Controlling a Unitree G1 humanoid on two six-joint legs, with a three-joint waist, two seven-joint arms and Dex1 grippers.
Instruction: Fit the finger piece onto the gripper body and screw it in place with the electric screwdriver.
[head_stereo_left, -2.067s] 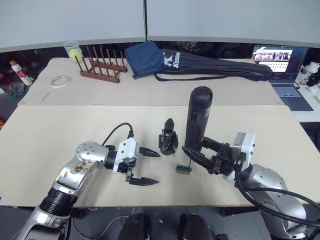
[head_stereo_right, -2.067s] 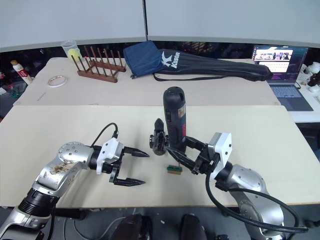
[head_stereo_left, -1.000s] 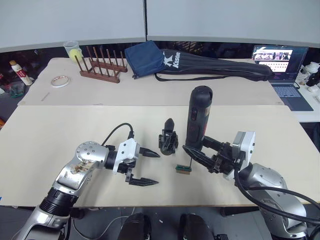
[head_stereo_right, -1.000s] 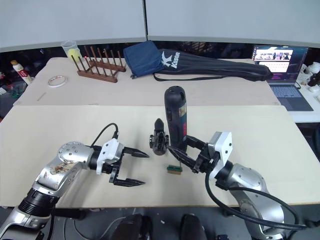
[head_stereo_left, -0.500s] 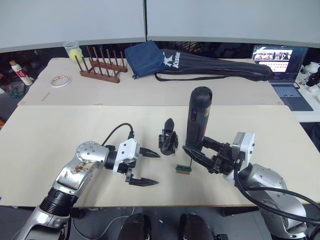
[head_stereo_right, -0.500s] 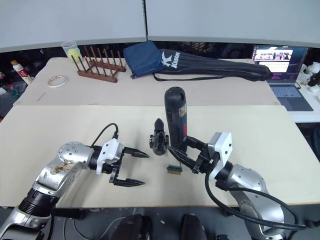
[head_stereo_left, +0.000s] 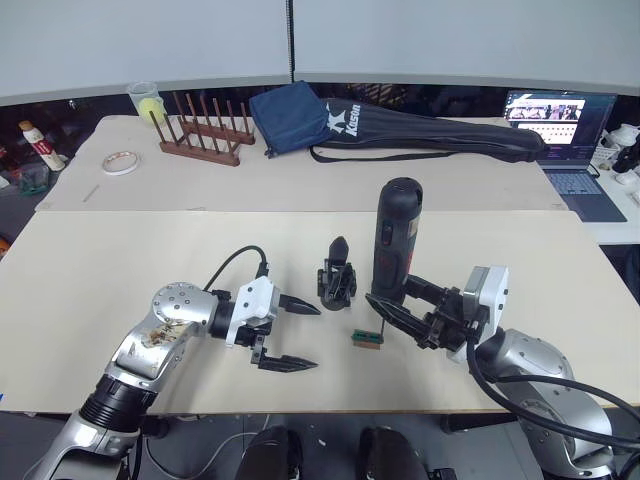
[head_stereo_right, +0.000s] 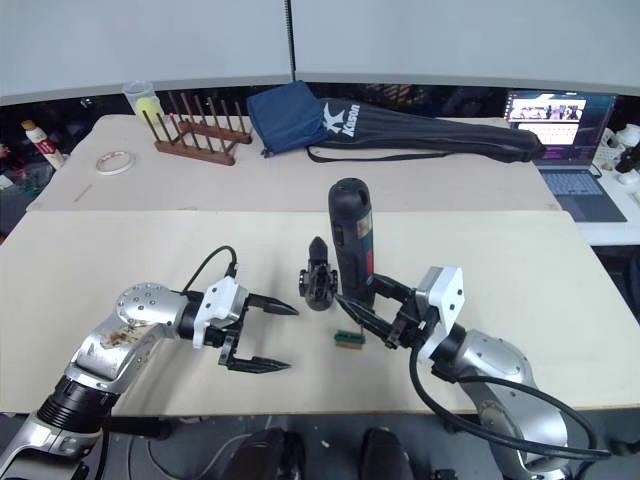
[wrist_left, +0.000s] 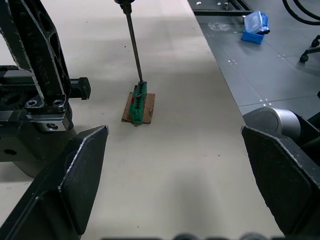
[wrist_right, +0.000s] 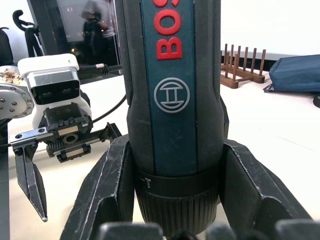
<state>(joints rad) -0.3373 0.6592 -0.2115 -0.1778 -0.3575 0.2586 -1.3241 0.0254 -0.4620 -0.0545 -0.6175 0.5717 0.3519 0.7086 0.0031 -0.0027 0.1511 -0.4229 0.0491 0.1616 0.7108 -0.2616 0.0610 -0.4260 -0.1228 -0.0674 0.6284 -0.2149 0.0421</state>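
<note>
Left eye view: a pale table (head_stereo_left: 120, 250) with two robot arms reaching in over its near edge. The right gripper (head_stereo_left: 392, 310) is closed around the lower part of the electric screwdriver (head_stereo_left: 396, 240), holding it upright with its thin metal bit (wrist_left: 133, 42) pointing down. The bit's tip rests on a small green block (wrist_left: 138, 100) that sits on a scrap of brown card on the table. Just to the left of the screwdriver stands the gripper body (head_stereo_left: 336, 278), a chunky black assembly with one pointed finger sticking up; whether that finger is the finger piece already fitted cannot be told, and no loose wedge is seen on the table. The left gripper (head_stereo_left: 296, 336) hovers empty beside the gripper body, its two black fingers spread wide and pointing toward the green block. The step in hand looks like picking up a screw or bit from the green block with the screwdriver's tip. To do it well, the tool should stay plumb, press lightly and straight down so the block does not skid on its card, then lift straight up. The left gripper seems well placed to steady the gripper body afterwards.
</note>
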